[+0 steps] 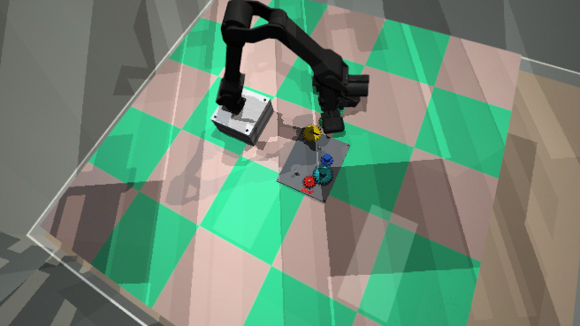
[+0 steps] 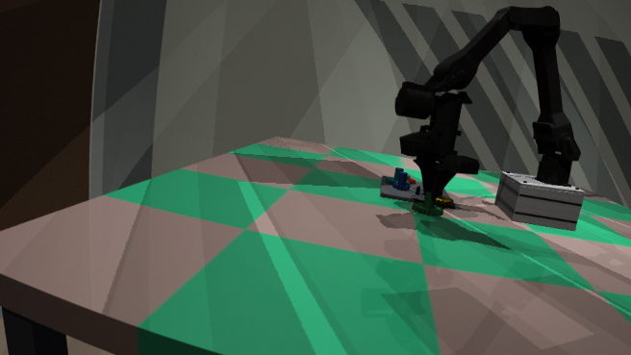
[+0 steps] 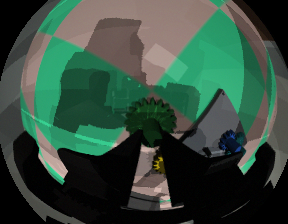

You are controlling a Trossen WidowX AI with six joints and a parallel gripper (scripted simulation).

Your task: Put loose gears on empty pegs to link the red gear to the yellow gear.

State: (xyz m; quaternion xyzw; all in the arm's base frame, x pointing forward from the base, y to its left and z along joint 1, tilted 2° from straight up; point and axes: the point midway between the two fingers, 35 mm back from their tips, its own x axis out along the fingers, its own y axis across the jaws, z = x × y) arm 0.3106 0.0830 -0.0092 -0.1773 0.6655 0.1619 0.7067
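My gripper (image 2: 434, 194) (image 3: 151, 133) points down, shut on the upright handle of the green gear (image 2: 427, 209) (image 3: 150, 114), beside the board's yellow-gear end. The gear is level, at or just above the table; any gap is unclear. On the grey board (image 1: 289, 164) (image 3: 215, 121), the red gear (image 1: 307, 183) (image 2: 412, 180) is at the far end from the gripper. The teal gear (image 1: 323, 175) is right beside it, and the blue gear (image 1: 327, 159) (image 2: 401, 183) (image 3: 230, 142) adjoins the teal one. The yellow gear (image 1: 311, 134) (image 2: 444, 202) (image 3: 159, 164) is at the opposite end. Bare pegs include one peg (image 1: 296, 173) left and another peg (image 1: 319, 147) between blue and yellow.
The arm's pale box-shaped base (image 1: 245, 114) (image 2: 545, 206) stands near the board. The red arrow (image 1: 307, 191) lies beside the red gear. The upright handles of the blue and teal gears rise above the board. The yellow gear is close beside my fingers.
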